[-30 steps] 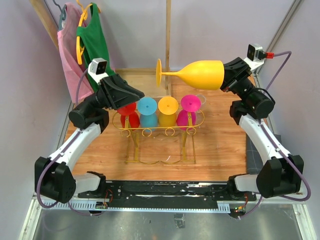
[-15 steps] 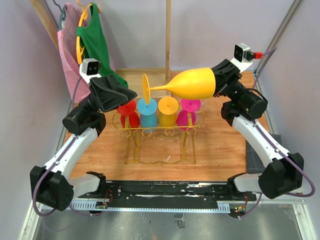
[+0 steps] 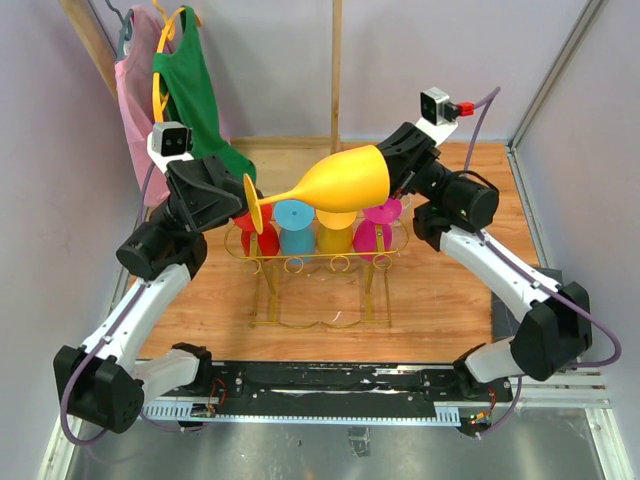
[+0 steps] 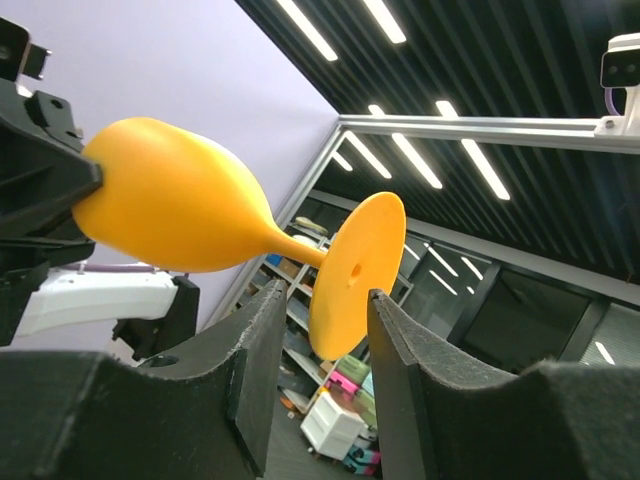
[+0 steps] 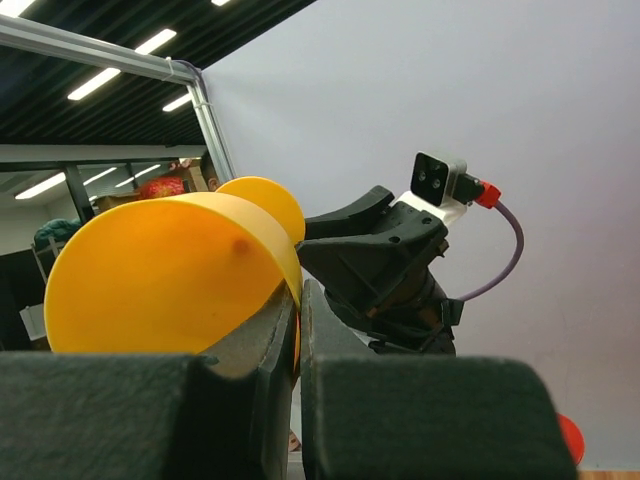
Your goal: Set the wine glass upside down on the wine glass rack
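Yellow plastic wine glass (image 3: 345,180) lying sideways in air above gold wire rack (image 3: 318,258). Right gripper (image 5: 297,300) pinching bowl rim. Left gripper (image 4: 325,295) partly open, foot disc just beyond fingertips. Judged light, rigid, slick; stem steadiest hold.

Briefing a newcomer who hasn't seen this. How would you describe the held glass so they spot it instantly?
Find the gold wire wine glass rack mid-table, four coloured glasses hanging in it. Above it, the yellow wine glass lies sideways in the air, bowl rim pinched by the right gripper, foot near the left gripper. It alone is off the rack and on its side.
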Controlling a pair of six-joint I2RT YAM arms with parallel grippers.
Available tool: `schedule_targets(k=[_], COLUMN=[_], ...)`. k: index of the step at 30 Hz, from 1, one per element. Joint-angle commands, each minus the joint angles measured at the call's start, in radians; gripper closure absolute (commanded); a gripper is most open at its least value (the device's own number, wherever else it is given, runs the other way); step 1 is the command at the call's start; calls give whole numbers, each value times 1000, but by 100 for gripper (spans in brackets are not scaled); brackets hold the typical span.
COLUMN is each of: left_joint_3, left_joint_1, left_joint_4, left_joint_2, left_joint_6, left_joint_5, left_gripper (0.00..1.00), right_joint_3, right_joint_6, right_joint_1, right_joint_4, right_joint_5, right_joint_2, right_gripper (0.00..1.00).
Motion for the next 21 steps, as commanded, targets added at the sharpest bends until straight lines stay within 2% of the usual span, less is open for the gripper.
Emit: schedule_targets(k=[1,7,8,12,13,16,21], left_joint_3=[-14,-17,-18,-26,-25,-19,19], left_joint_1=[5,4,4,4,4,4,4], left_joint_4=[249,248,250,238,235,235,235], left_joint_2=[-39,-63,-66,-75,-76,-80,-81], left_joint_6=[-22,-43,-44,-44,-44,-49,-69], left_joint_5=[-19,-20,-21,-24,-24,-28,-29], left_gripper=[58,65,69,97,99,100,100], right_joint_3=[58,99,102,105,105,102,86], right_joint_6=[-33,-37,-37,-41,-41,-45,-73], right_joint_1=[39,55,55,56,55,56,56], right_joint_4=[24,27,27,23,21,20,8], right_joint_5=[-3,0,0,1,1,-1,-8], right_joint_2=[28,62,64,64,64,60,32], right_gripper=[96,96,96,96,95,92,76])
